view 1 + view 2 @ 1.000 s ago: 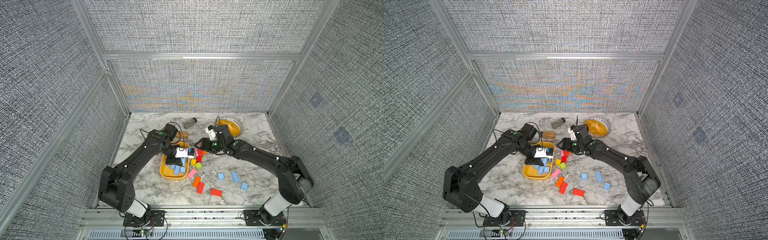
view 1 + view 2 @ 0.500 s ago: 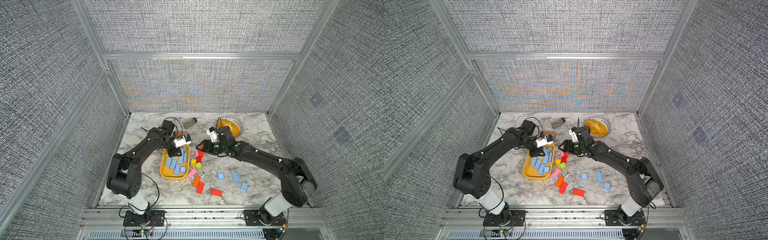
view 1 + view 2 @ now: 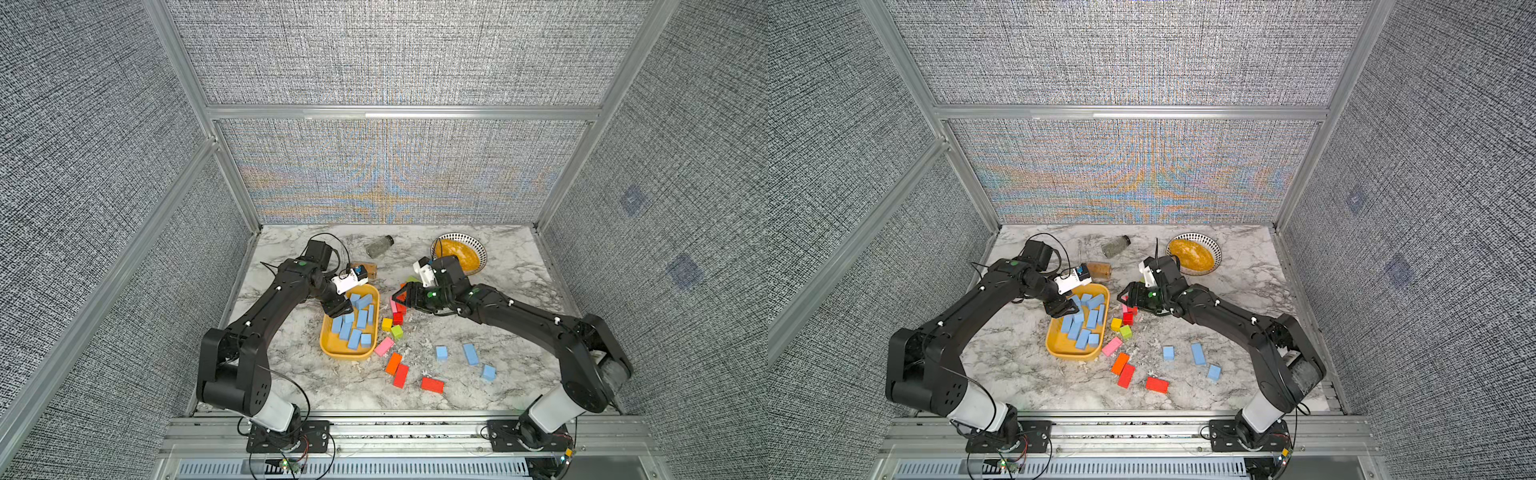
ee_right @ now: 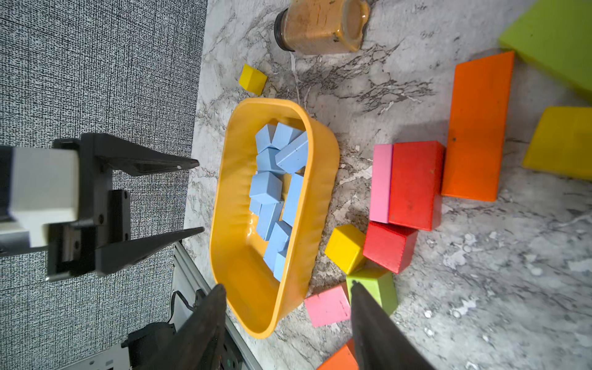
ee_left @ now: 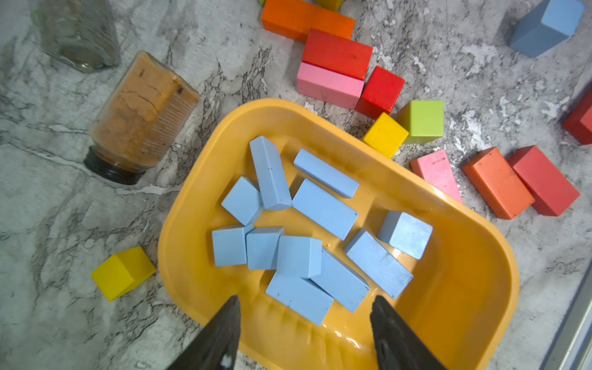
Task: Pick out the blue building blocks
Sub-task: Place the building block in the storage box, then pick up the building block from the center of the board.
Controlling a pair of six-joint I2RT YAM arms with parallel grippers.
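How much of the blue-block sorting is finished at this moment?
Done: about eleven blue blocks lie in the yellow tray. In hand: nothing; the left gripper is open above the tray, the right gripper open and empty. Left: at least three loose blue blocks on the table.

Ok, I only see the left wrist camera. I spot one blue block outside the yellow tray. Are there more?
Observer: Yes, three blue blocks lie loose on the table, seen in a top view.
Operator: Is the right gripper holding one?
Observer: No. The right gripper is open and empty, close to a red block.
Operator: What's behind it?
Observer: A patterned bowl with yellow stuff inside sits at the back.
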